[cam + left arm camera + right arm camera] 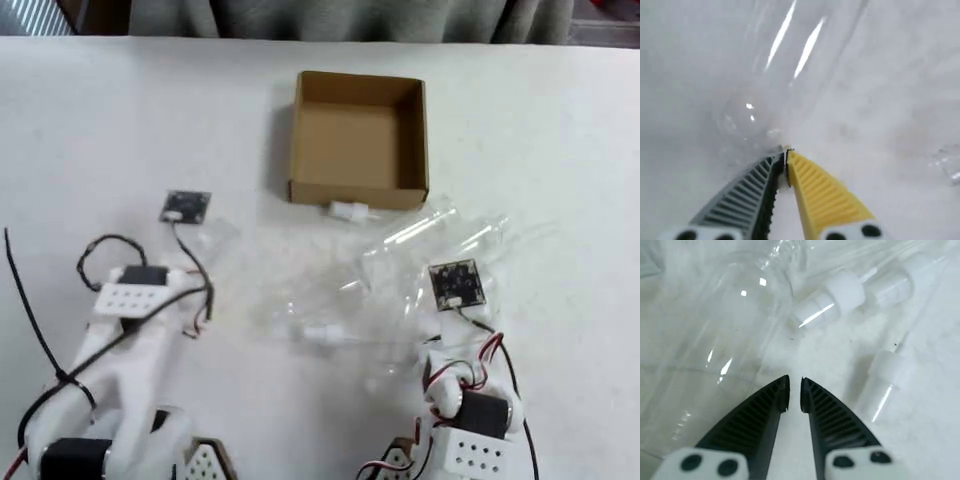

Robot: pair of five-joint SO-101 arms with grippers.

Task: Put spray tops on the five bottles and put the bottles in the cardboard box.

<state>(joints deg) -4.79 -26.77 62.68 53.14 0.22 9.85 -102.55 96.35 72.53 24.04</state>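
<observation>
On the white table (100,120), your left gripper (786,154) holds fingers together beside a clear plastic bottle (765,75), your right gripper (795,390) fingers slightly apart near white plastic spray tops (842,292).

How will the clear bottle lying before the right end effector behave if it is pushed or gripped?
The bottle lies on its round side, so a push would probably roll it. It looks empty and thin-walled, so likely light, and it may dent under a tight grip. Its glossy surface could slip.
</observation>
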